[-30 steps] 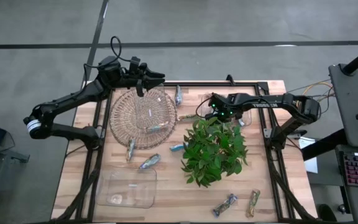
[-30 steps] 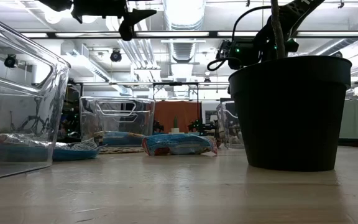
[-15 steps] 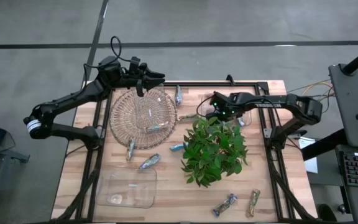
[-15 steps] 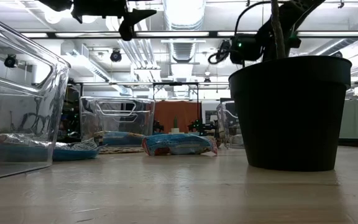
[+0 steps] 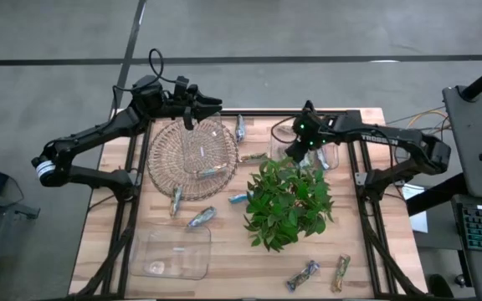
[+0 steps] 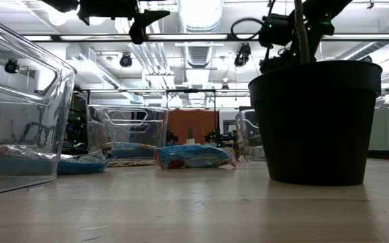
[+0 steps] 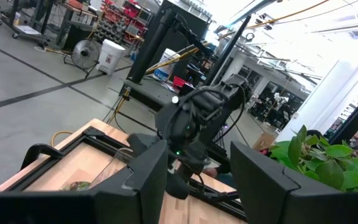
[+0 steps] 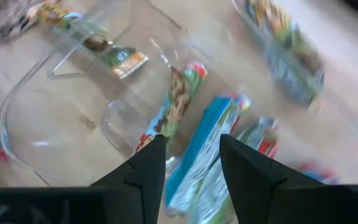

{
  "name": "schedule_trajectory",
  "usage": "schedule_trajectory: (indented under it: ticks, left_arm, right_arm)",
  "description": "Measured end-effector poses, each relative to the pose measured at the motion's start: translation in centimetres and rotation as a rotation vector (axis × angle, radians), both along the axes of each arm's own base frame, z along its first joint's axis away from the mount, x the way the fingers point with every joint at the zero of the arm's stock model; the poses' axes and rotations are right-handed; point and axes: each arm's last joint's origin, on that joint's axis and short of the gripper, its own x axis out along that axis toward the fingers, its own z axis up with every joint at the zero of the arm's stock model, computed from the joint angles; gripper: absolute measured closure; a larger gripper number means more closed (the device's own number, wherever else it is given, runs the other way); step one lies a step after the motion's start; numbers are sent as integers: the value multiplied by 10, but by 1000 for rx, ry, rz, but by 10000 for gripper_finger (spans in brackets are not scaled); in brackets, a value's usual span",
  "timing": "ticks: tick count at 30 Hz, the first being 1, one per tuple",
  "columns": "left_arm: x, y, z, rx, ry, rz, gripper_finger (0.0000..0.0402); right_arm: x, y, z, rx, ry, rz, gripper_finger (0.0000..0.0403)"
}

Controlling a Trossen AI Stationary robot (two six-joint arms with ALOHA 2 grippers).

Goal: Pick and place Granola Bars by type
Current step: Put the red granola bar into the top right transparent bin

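From above, the right gripper (image 5: 305, 138) hangs over a clear plastic bin (image 5: 284, 144) at upper centre of the frame, just above the green leafy potted plant (image 5: 287, 201), while loose foil-wrapped granola bars (image 5: 201, 217) lie lower left of it beside the round wire basket (image 5: 192, 156) and the left gripper (image 5: 192, 113) waits over that basket's upper rim. In the right wrist view its dark fingers (image 8: 143, 175) stand apart, holding nothing, with a blue bar (image 8: 199, 146) in the bin directly beyond them, long axis along the reach. In the left wrist view the left fingers (image 7: 143, 180) are likewise parted and empty; the next loose bars look nearer the left arm.
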Motion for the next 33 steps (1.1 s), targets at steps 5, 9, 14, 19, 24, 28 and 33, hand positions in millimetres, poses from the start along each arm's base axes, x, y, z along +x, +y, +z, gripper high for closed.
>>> schedule_trajectory:
  ticks: [5,9,14,19,24,28,33]
  left_arm:
    - [0,0,0,0,0,0,244]
    - [0,0,0,0,0,0,244]
    - [0,0,0,0,0,0,244]
    - [0,0,0,0,0,0,244]
    - [0,0,0,0,0,0,244]
    - [0,0,0,0,0,0,244]
    - [0,0,0,0,0,0,244]
  right_arm:
    - [5,-8,20,-171,28,303,248]
    - [12,-11,41,-314,36,505,239]
    - [24,-16,66,-394,-7,630,216]
    - [41,-22,73,-385,-49,742,174]
    - [59,-22,57,-277,-72,829,149]
    - [72,-16,45,-245,-55,873,145]
    - [87,6,28,-216,-22,983,149]
